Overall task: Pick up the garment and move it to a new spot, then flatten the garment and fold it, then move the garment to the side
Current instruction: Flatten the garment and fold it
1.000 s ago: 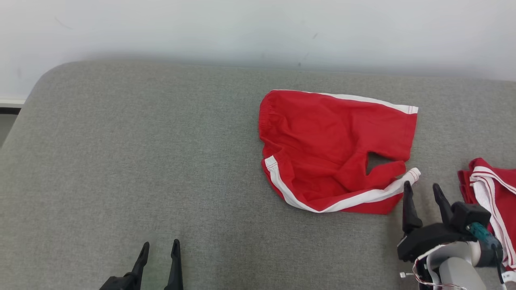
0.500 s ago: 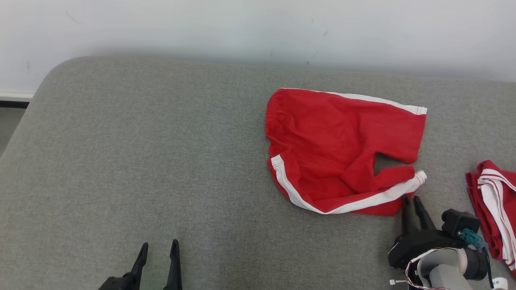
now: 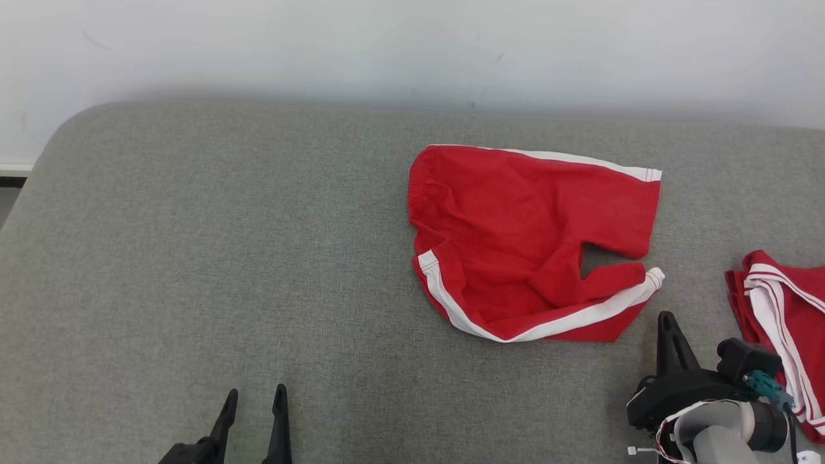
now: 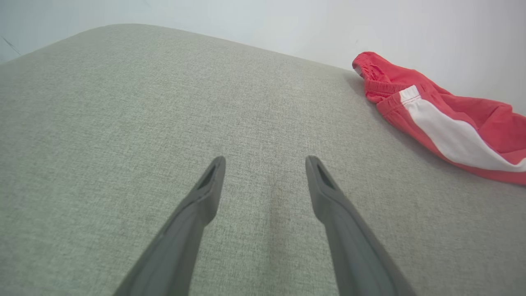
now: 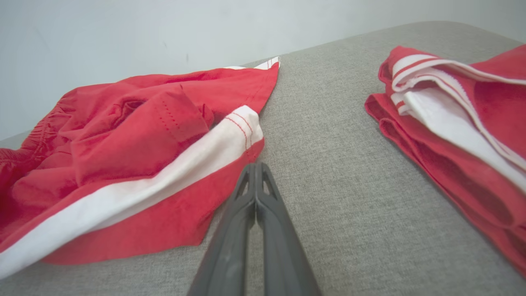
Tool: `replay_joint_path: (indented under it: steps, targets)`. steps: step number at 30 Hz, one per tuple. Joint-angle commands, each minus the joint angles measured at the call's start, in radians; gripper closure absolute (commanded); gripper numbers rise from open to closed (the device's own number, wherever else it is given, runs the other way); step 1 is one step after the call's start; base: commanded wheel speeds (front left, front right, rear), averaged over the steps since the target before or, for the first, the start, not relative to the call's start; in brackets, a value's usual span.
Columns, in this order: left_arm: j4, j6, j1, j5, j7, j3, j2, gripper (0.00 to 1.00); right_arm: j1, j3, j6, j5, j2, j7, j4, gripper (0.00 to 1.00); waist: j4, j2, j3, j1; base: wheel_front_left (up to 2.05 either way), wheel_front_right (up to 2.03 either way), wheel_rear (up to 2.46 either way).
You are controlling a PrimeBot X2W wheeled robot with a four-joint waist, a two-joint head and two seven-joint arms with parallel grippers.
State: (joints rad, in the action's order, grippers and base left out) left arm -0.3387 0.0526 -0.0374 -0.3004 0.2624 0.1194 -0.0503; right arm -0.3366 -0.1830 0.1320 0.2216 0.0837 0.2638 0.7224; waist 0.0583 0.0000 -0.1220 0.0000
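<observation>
The garment [image 3: 535,238] is a pair of red shorts with white side stripes, lying rumpled on the grey cushion [image 3: 193,258] right of centre. It also shows in the left wrist view [image 4: 452,119] and the right wrist view [image 5: 123,164]. My right gripper [image 3: 666,319] is shut and empty, its tips [image 5: 255,166] just off the near leg's hem, over bare fabric. My left gripper [image 3: 254,393] hangs open at the near edge, well to the left of the shorts, with nothing between its fingers [image 4: 266,160].
A second red and white garment [image 3: 780,309] lies folded at the right edge, close to my right arm [image 5: 452,135]. A white wall [image 3: 412,45] backs the cushion. The cushion's rounded corner is at the far left.
My right gripper has gone from open to shut and drawn back a little from the shorts' leg hem. The shorts lie as before. The left gripper has not moved; the camera shifted slightly.
</observation>
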Motion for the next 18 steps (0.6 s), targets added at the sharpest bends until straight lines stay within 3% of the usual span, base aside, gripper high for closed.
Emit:
replay_joint_path:
  steps: [1,2,3,10,17,18]
  targets:
    - [-0.002,0.002,0.007,0.002,0.003,-0.001,0.000,0.00,0.004,0.002,-0.003,0.010,-0.006,0.000,-0.011,1.00,0.002,0.0000,-0.002,0.0000,0.00,0.00,0.00]
    - [-0.002,0.002,0.007,0.002,0.003,0.001,0.000,0.00,0.002,0.000,-0.003,0.014,-0.008,0.000,-0.015,0.61,0.004,0.0000,-0.004,0.0000,0.00,0.00,0.00]
    - [-0.002,0.003,0.006,0.003,0.003,0.002,0.000,0.00,0.001,0.000,-0.003,0.018,-0.009,0.000,-0.015,0.00,0.006,0.0000,-0.005,0.0000,0.00,0.00,0.00]
    - [-0.001,0.002,-0.002,0.004,0.003,0.007,0.000,0.00,-0.043,0.010,-0.003,0.019,-0.002,0.000,0.004,0.00,0.022,0.0000,-0.021,0.0000,0.00,0.00,0.00]
    - [-0.006,-0.003,-0.012,-0.005,0.003,0.017,0.000,0.00,-0.087,0.029,-0.003,0.004,0.003,0.000,0.105,0.00,0.036,0.0000,-0.037,0.0000,0.00,0.00,0.00]
    - [-0.006,-0.004,-0.015,-0.007,0.003,0.019,0.000,0.00,-0.093,0.031,-0.003,0.003,0.004,0.000,0.119,0.07,0.038,0.0000,-0.039,0.0000,0.00,0.00,0.00]
